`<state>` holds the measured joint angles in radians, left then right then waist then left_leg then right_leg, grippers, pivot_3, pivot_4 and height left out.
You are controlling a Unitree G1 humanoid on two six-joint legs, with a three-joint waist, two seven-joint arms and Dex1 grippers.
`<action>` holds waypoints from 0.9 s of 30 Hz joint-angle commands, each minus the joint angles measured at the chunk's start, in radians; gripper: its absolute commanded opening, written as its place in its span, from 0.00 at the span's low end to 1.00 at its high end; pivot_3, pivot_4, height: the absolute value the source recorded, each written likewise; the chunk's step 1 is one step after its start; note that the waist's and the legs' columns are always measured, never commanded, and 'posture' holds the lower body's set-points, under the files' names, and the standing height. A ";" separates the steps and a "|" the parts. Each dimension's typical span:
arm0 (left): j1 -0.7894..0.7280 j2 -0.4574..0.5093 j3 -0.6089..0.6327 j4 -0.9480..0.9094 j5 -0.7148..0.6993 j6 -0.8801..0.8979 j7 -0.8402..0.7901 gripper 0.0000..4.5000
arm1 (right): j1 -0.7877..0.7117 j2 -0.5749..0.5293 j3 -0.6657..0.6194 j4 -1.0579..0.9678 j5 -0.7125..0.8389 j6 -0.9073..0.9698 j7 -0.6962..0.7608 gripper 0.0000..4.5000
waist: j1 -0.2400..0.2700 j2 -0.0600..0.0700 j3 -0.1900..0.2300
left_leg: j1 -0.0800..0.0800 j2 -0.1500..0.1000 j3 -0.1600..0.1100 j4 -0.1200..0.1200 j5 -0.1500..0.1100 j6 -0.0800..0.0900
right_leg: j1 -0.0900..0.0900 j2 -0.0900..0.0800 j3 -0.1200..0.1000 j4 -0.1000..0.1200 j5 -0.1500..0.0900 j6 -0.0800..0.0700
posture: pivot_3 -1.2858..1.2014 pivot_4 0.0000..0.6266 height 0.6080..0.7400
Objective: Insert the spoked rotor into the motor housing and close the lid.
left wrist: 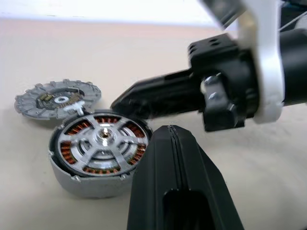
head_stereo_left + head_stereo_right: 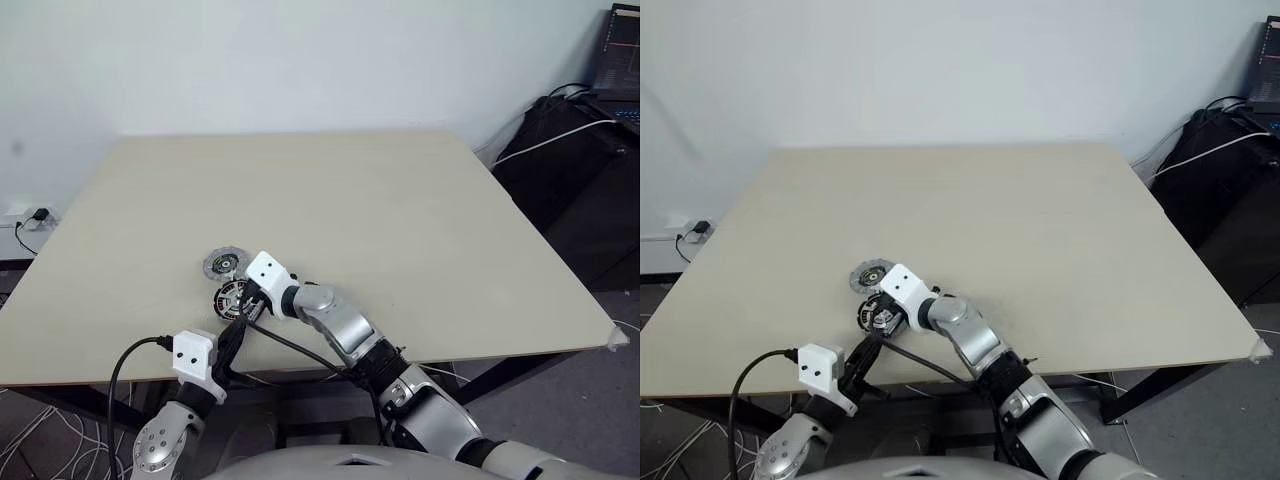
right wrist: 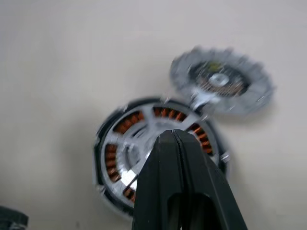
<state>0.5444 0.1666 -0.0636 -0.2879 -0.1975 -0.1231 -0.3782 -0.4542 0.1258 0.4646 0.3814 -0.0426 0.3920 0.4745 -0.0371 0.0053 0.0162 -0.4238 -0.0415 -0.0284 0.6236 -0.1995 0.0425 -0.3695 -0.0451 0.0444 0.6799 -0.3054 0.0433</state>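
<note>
Sitting seated inside the motor housing (image 1: 93, 165) on the tabletop (image 2: 400, 230) is the spoked rotor (image 1: 101, 143) (copper windings showing between spokes). The lid (image 1: 58, 98) lies just beside. Both end effectors, right (image 3: 173, 136) and left (image 1: 171, 132), hover pinched together, empty.

This looks like a lab or a work room in an office. A big plain tabletop (image 2: 400, 220) stands against a bare white wall (image 2: 300, 60). A plug sits in a wall socket (image 2: 40, 214) low at one side, and loose cables (image 2: 40, 440) lie on the floor under the tabletop. At the other side is a dark stand (image 2: 570, 170) with a white cable (image 2: 550, 140) across it and a laptop (image 2: 618, 50) on top.
</note>
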 commanded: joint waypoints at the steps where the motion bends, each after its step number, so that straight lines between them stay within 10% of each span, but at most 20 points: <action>1: -0.031 0.006 0.023 -0.063 -0.001 0.012 0.025 0.00 | -0.002 0.012 -0.089 -0.080 0.023 -0.036 -0.071 0.00 | 0.001 0.000 0.000 | 0.000 0.000 0.000 0.000 0.000 0.000 | 0.000 0.000 0.000 0.000 0.000 0.000 | 0.52 0.00 1.00; 27: -0.308 0.016 0.048 0.126 0.149 0.414 0.215 0.00 | 0.179 -0.088 -0.182 -0.399 0.070 0.096 -0.138 0.00 | 0.001 -0.001 0.001 | 0.010 0.000 -0.003 -0.001 0.001 -0.001 | 0.010 0.002 0.000 0.000 0.001 0.001 | 0.52 0.00 1.00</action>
<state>0.2443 0.1787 -0.0120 -0.1540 -0.0553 0.2809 -0.1606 -0.2650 0.0378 0.2950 0.0378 0.0129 0.4879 0.3381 -0.0358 0.0038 0.0167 -0.4136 -0.0417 -0.0316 0.6226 -0.1990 0.0416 -0.3600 -0.0437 0.0442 0.6796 -0.3049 0.0447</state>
